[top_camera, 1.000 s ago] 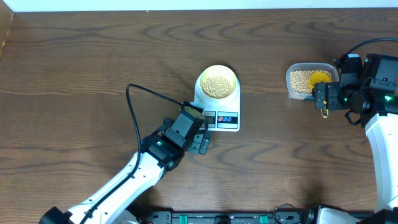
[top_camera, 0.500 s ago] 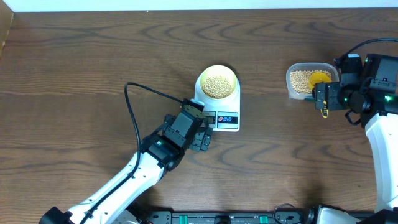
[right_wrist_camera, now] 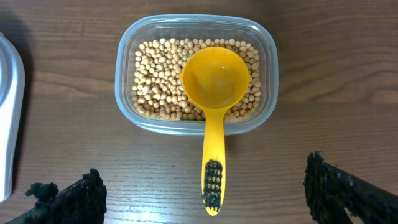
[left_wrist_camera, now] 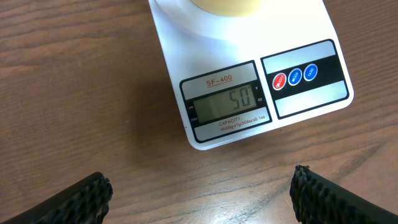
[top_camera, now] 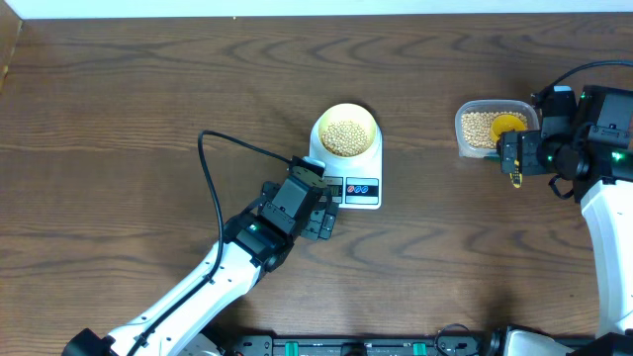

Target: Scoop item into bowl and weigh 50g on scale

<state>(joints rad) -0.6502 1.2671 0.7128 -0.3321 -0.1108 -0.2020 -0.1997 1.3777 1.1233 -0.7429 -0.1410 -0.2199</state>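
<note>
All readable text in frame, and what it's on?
"SF-400": on the scale, above its LCD display.
"50": on the LCD display.
"CAPACITY": below the display; the finer line under it is too small to read.
Labels on the three buttons: too small to read.

**Open wood around the scale, front-left corner crowded**

You can pass behind the scale (top_camera: pixel 368 188) and along both its sides. At its front-left corner stands the left gripper (top_camera: pixel 324 220), jaws wide. Well to its right, the tub (top_camera: pixel 460 127), scoop (top_camera: pixel 508 125) and right gripper (top_camera: pixel 510 166) block you.
</note>
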